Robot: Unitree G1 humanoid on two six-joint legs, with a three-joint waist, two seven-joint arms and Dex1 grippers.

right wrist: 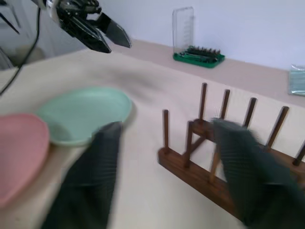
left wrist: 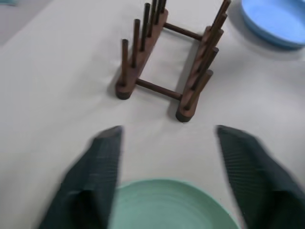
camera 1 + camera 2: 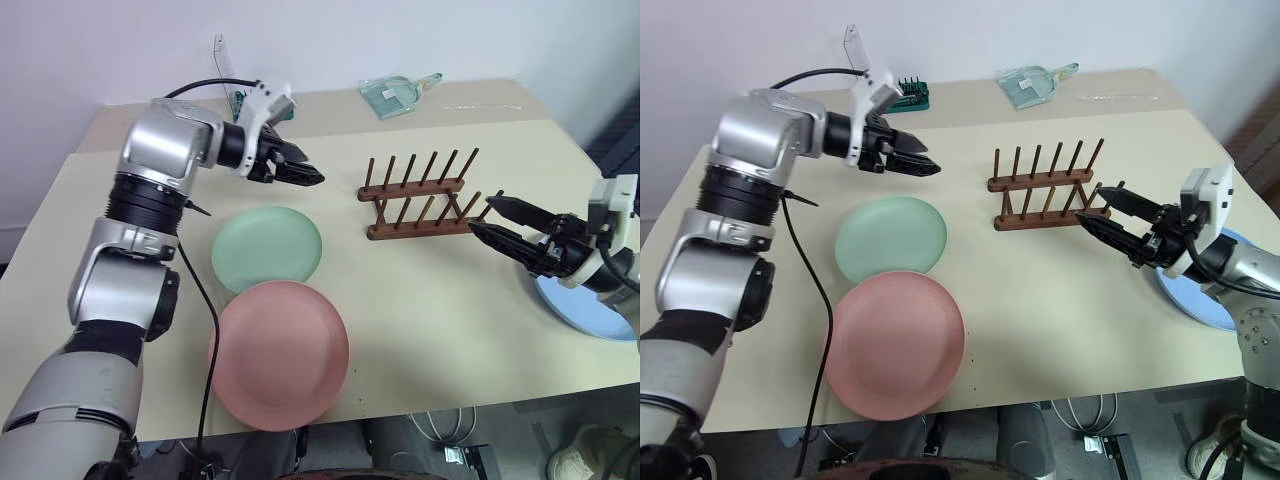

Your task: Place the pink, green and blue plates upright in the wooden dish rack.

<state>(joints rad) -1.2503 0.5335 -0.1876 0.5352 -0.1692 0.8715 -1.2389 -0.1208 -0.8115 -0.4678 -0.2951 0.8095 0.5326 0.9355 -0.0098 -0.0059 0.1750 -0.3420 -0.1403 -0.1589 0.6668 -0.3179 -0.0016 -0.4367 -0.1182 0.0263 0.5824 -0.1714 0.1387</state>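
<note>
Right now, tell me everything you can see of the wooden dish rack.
The wooden dish rack is small and dark brown, seemingly stained wood: two parallel base rails joined by crossbars, each rail carrying six upright pegs. It stands upright on the beige table, right of the green plate and left of the blue plate. Its slots are empty, and nothing touches it but the table.

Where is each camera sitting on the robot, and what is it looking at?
Left eye view: on the head, looking down at the beige table with the round mint green plate; both arms show.
Right eye view: beside it, same scene, with the round salmon pink plate.
Left wrist view: looks past the open left gripper at the dark brown wooden dish rack and round light blue plate.
Right wrist view: looks past the open right gripper.
All four share the rack.
</note>
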